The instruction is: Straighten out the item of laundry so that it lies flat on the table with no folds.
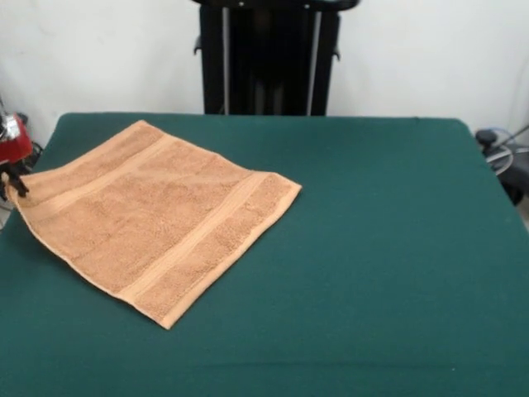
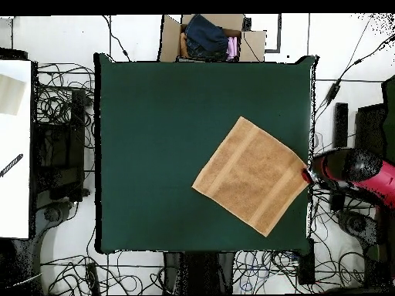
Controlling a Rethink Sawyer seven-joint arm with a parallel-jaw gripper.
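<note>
The towel [image 1: 157,217] lies spread on the table [image 1: 372,248], one corner at the table's edge. There the gripper [image 1: 14,184] pinches that corner; the arm [image 2: 356,173] is mostly cut off.

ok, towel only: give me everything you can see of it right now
The towel is an orange-tan terry rectangle with two paler woven bands running parallel near opposite ends. It lies spread out, looking nearly flat, turned diagonally to the table edges, close to one side of the green top. One corner reaches that table edge, where the gripper meets it and seems to raise it slightly. No label shows. Nothing else touches it.
</note>
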